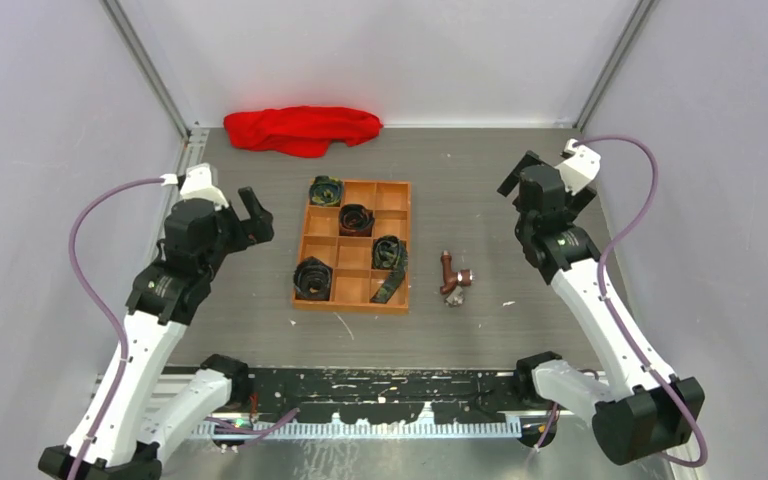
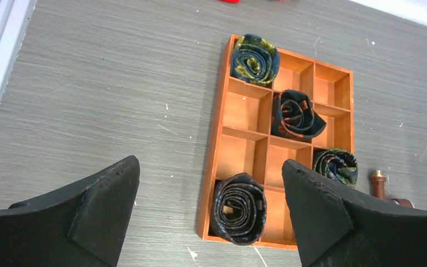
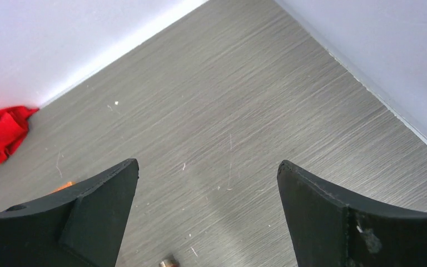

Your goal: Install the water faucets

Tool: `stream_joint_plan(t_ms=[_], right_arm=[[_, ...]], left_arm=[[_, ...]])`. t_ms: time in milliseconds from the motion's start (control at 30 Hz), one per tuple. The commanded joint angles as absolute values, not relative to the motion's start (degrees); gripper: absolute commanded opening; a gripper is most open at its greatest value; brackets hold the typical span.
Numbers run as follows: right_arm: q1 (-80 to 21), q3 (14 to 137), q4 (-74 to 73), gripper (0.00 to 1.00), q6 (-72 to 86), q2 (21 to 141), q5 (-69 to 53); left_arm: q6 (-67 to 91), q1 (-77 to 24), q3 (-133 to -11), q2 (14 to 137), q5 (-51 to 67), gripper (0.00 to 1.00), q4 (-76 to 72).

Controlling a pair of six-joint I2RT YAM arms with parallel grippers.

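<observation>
The water faucets (image 1: 453,277), small copper-brown pieces, lie on the grey table just right of the orange tray (image 1: 354,296). In the left wrist view one faucet (image 2: 379,186) peeks out past the right finger. A silvery faucet end (image 3: 168,261) shows at the bottom edge of the right wrist view. My left gripper (image 1: 248,214) hovers left of the tray, open and empty; in its wrist view the gripper (image 2: 210,167) frames the tray's near corner. My right gripper (image 1: 520,172) hangs above the table, behind and to the right of the faucets, open and empty, with bare table between the fingertips (image 3: 208,164).
The tray's compartments hold several dark coiled straps (image 1: 312,279), one draped over a divider into a front compartment (image 1: 390,288). A red cloth (image 1: 302,129) lies at the back wall. White walls enclose the table on three sides, and a black rail (image 1: 380,385) runs along the near edge.
</observation>
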State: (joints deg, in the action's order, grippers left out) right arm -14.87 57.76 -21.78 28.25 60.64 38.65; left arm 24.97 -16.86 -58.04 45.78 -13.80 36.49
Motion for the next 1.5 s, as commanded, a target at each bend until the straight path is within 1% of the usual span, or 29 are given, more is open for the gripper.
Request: stream_joint_plan(t_ms=[0,133,233,300,367,433,500,567,600,633,700,867,967,1067,1200,1467], right_arm=[[-14.8,55.4,-16.6,1.0,30.0,57.5,42.0],[-14.8,51.6,-12.0,1.0,27.7,54.8,37.6],[-14.8,49.2,-9.5,1.0,27.8,53.2,36.7],[-14.8,47.9,-8.0,1.0,27.6,52.4,36.4],[-14.8,46.4,-5.9,1.0,26.5,51.6,34.4],[-14.8,44.5,-2.9,1.0,25.1,50.5,30.0],[-14.8,43.1,0.0,1.0,24.6,49.7,23.3],[-14.8,43.8,0.2,1.0,22.4,50.9,13.1],[-14.8,44.7,-0.3,1.0,22.6,52.2,9.3],[-14.8,45.2,-1.2,1.0,23.5,53.7,6.8],[-15.5,45.1,-1.2,1.0,25.3,56.3,1.6],[-22.4,42.6,0.4,1.0,29.3,62.3,-3.5],[-24.6,39.8,4.2,1.0,34.1,66.0,-10.3],[-24.7,36.9,9.9,1.0,39.7,70.5,-15.6],[-24.6,34.1,16.1,1.0,42.7,74.9,-18.2],[-24.7,33.9,28.9,1.0,46.5,85.8,-25.3]], left_arm=[[22.3,-16.5,-61.5,42.8,-12.8,0.99,35.1],[19.3,-16.5,-62.7,40.2,-12.8,0.99,35.5],[17.0,-16.5,-62.8,38.4,-10.2,1.0,34.7],[15.7,-16.5,-61.9,37.1,-6.8,1.0,33.0],[13.9,-16.5,-60.0,36.0,0.3,0.98,30.3],[13.0,-16.6,-57.9,35.9,11.0,0.95,27.8],[15.5,-16.6,-55.9,37.1,17.7,0.94,26.1],[17.7,-17.2,-54.1,38.8,22.0,0.96,25.4],[18.2,-18.0,-53.5,39.7,22.4,0.98,25.4],[18.3,-19.3,-52.9,40.1,21.6,1.0,25.5],[17.5,-22.7,-52.1,40.4,18.8,0.99,25.6],[16.0,-34.3,-53.3,45.5,10.1,0.99,27.3],[17.1,-39.3,-54.4,49.0,5.3,1.0,27.3],[19.6,-39.6,-55.4,51.0,2.5,1.0,27.0],[20.7,-39.6,-56.3,50.2,-1.8,0.99,27.7],[20.1,-39.6,-56.9,47.6,-7.9,0.99,29.8]])
